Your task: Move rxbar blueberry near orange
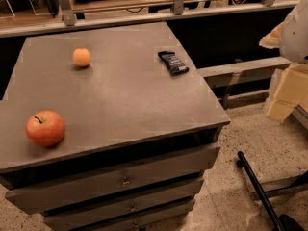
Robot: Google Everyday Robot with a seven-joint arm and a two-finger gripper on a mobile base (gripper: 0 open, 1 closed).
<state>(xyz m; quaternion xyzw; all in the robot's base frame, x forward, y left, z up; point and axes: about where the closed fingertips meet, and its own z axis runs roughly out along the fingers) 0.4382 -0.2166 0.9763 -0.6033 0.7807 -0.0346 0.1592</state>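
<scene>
The rxbar blueberry [173,62], a small flat bar in a dark wrapper with pale markings, lies near the far right edge of the grey table top [125,95]. The orange [81,57], small and round, sits on the far left part of the top, well apart from the bar. My gripper [285,96] shows as a pale blocky shape at the right edge of the view. It is off the side of the table, to the right of the bar and higher, and touches nothing on the table.
A larger red-orange apple [45,128] with a stem sits at the near left of the top. The table has drawers [125,181] in its front. A rail and shelf [144,4] run behind it. A dark bar [257,189] lies on the speckled floor at right.
</scene>
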